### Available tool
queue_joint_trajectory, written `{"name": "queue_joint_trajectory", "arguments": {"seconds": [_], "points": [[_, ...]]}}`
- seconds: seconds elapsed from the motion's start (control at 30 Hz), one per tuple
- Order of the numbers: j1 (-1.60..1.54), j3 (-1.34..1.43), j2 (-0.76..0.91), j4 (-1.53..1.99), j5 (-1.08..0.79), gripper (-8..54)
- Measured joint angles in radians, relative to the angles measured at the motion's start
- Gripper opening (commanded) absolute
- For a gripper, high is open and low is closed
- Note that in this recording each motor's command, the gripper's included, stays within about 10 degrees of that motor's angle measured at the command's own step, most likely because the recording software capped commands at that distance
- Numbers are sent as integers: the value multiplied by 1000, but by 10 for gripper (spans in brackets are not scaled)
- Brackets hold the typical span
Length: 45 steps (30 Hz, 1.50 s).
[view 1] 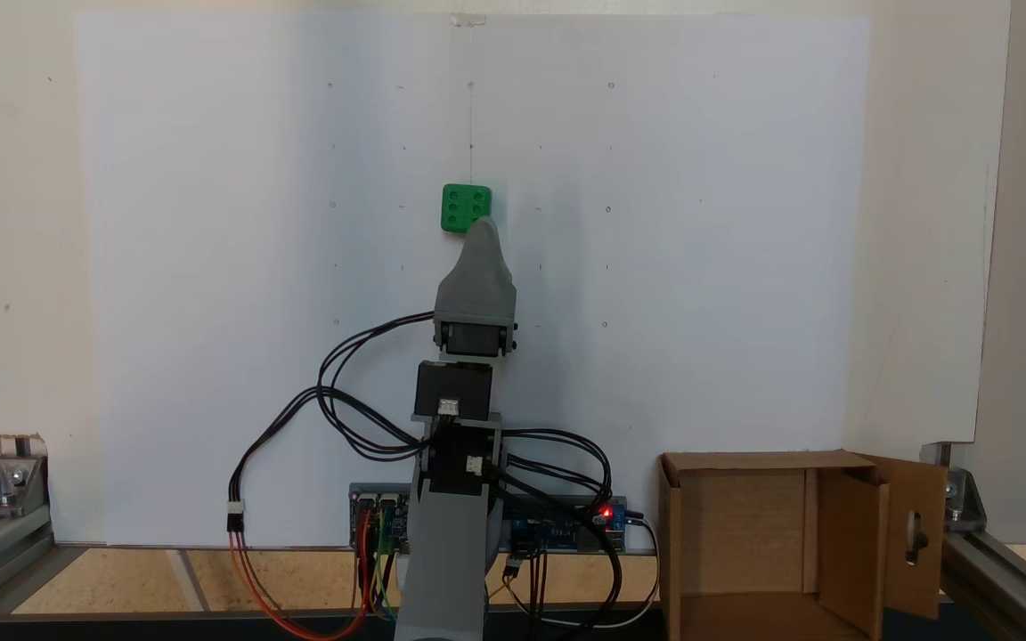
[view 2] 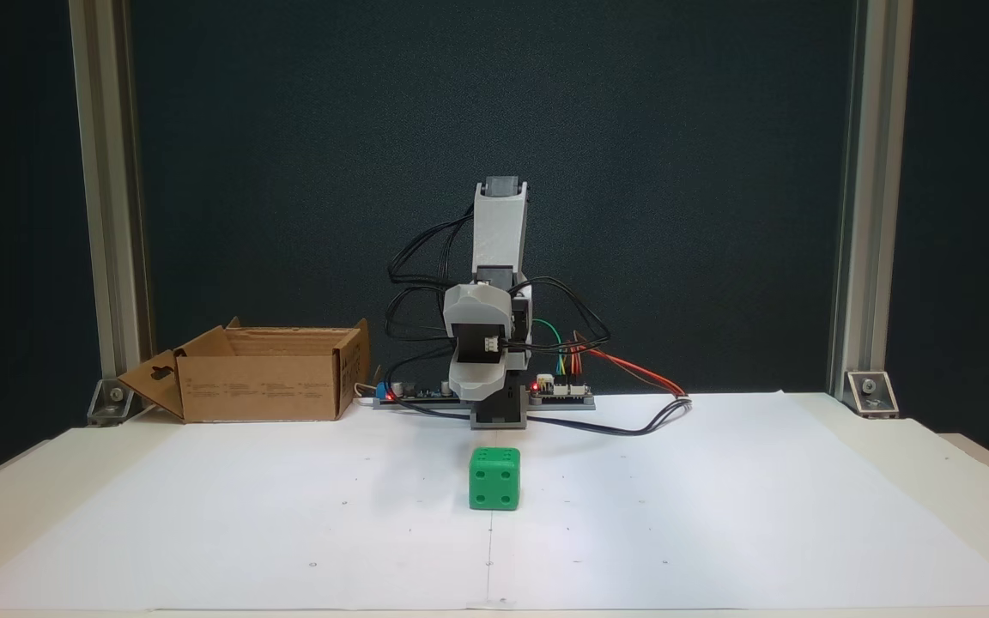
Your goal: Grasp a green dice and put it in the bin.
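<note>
White paper covers the desk. Mid-sheet the dice is seen, free, just beyond the gripper, whose jaws are part open. At the desk's back corner the bin is set.

Dice before arm

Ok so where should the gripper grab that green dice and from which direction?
Probably from above, closing on two opposite side faces of the green dice. It sits flat and square on the white paper, with open space around it, so flat parallel faces are free. The gripper sits on its arm side.
</note>
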Motion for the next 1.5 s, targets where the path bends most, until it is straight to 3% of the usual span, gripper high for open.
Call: {"name": "queue_joint_trajectory", "arguments": {"seconds": [1.03,1.5], "points": [[3,-44,0,-38,2,438],[18,-643,0,864,57,432]]}}
